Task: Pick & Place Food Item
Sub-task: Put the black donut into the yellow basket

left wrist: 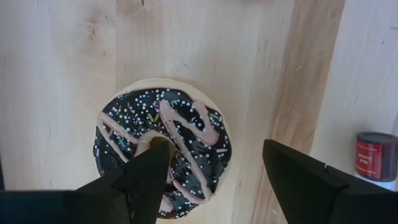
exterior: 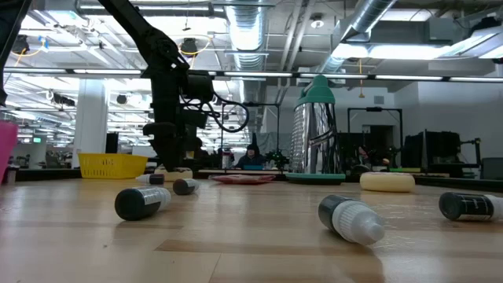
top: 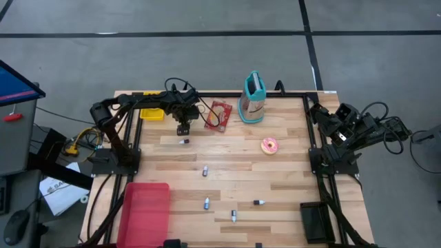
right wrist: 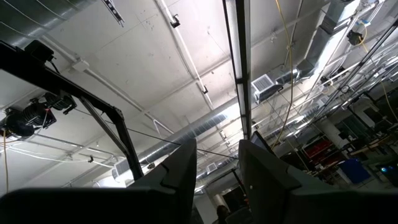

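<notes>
A chocolate-iced donut (left wrist: 186,124) with pink drizzle and sprinkles lies flat on the wooden table, left of centre. My left gripper (top: 182,129) hangs over it, pointing down and open (left wrist: 211,152). One fingertip (left wrist: 152,163) is at the donut's hole. The other (left wrist: 292,168) stands over bare wood beyond the donut's rim. My right gripper (top: 324,117) waits folded back at the table's right edge. It points up at the ceiling, its fingers (right wrist: 217,168) a little apart with nothing between them. My left gripper comes at the donut from above, one fingertip over the hole's edge (left wrist: 163,142) and the other clear of the outer rim. Whether the inner fingertip touches the donut I cannot tell. The donut lies flat on the table.
A pink donut (top: 269,145) lies right of centre. At the back are a flat red box (top: 218,115), a teal-topped grater (top: 253,98) and a yellow basket (top: 151,114). A red bin (top: 145,207) stands near left. Several small bottles (top: 204,171) lie about, one close by (left wrist: 375,155).
</notes>
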Robot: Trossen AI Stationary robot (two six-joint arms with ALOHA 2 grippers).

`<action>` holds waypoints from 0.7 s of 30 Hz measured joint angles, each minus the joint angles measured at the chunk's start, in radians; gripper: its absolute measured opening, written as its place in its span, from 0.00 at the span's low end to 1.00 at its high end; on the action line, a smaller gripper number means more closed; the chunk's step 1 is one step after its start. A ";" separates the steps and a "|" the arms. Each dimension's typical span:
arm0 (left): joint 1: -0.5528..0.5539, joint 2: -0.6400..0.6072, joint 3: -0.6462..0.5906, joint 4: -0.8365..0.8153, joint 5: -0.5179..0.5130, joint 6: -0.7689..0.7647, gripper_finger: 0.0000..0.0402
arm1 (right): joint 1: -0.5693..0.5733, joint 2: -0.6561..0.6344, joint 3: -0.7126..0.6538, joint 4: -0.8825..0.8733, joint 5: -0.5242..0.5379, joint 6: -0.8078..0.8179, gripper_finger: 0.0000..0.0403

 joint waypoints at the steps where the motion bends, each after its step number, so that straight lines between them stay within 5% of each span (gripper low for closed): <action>1: 0.000 0.000 0.000 -0.003 0.000 0.000 0.63 | 0.000 0.000 0.000 0.000 0.000 0.000 0.28; 21: 0.003 0.000 0.000 -0.003 0.008 -0.074 0.63 | 0.000 0.000 0.000 -0.016 0.000 0.000 0.28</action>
